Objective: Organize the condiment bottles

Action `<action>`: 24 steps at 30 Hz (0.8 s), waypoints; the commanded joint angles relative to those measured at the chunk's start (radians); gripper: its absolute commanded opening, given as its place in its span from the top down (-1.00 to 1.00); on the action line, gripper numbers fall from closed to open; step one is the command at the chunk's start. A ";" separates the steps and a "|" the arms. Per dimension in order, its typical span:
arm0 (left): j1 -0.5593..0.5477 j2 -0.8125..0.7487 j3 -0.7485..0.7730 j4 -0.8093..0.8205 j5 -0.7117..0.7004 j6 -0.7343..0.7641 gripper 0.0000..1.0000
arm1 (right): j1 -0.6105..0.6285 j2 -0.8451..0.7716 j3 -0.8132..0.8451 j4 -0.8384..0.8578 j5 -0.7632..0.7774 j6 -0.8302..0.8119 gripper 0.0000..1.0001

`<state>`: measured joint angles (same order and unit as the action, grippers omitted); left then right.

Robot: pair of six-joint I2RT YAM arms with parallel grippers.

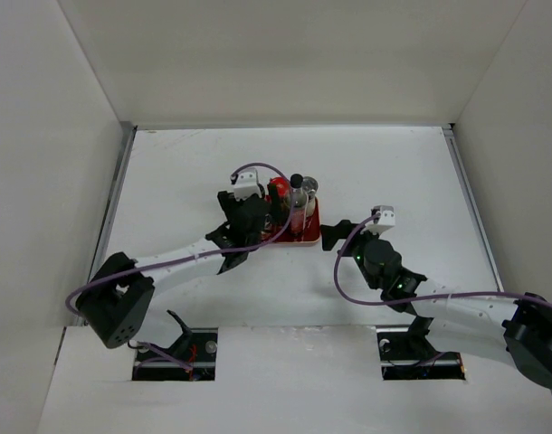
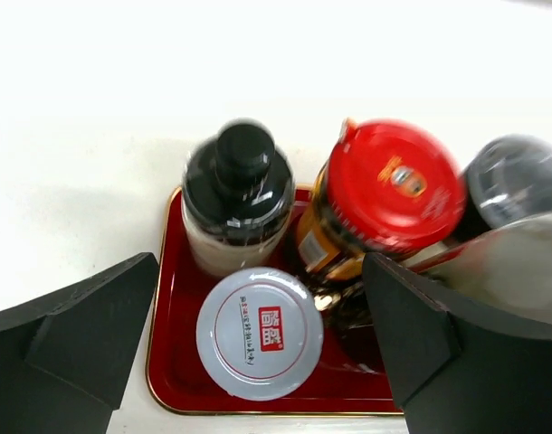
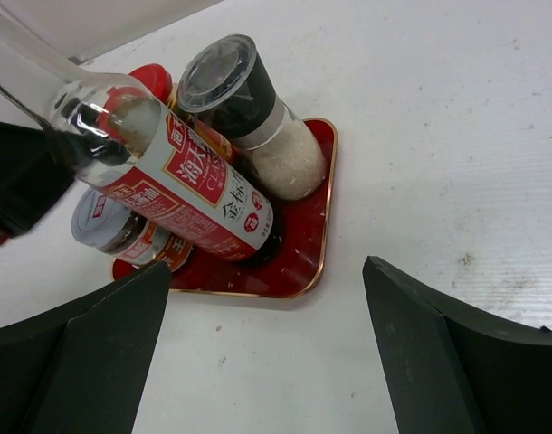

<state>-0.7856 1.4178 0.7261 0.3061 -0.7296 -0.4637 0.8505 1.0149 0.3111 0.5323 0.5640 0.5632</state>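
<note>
The white counter (image 3: 439,136) carries a red tray (image 3: 308,244), and the bottles stand crowded on it. The tall bottle (image 3: 181,185) is clear with a red-and-white label and looks tilted in the right wrist view. The black-capped bottle (image 3: 258,127) holds white contents. Beside it are the red-lidded jar (image 2: 394,181) and the low grey-lidded jar (image 2: 258,333). The left tool (image 2: 258,271) is released, its fingers wide on either side of the grey-lidded jar. The right tool (image 3: 267,267) is also released and grasps nothing, just off the tray's edge. The left wrist view shows the lid tops; the right wrist view shows the labels.
</note>
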 commanded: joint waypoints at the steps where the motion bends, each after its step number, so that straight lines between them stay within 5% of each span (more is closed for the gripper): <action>1: 0.001 -0.111 -0.016 0.053 -0.025 0.017 -1.00 | -0.006 -0.004 -0.006 0.057 0.004 0.015 -0.93; 13: 0.127 -0.476 -0.318 0.042 -0.114 -0.101 -1.00 | -0.044 -0.016 -0.024 0.018 0.120 0.047 -1.00; 19: 0.361 -0.576 -0.399 -0.133 0.044 -0.301 -1.00 | -0.090 0.011 -0.015 -0.043 0.128 0.124 -1.00; 24: 0.515 -0.482 -0.312 -0.258 0.212 -0.316 -1.00 | -0.103 0.079 0.009 -0.057 0.120 0.150 -1.00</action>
<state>-0.3149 0.8986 0.3504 0.1333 -0.6445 -0.7212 0.7555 1.0618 0.2855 0.4786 0.6716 0.6765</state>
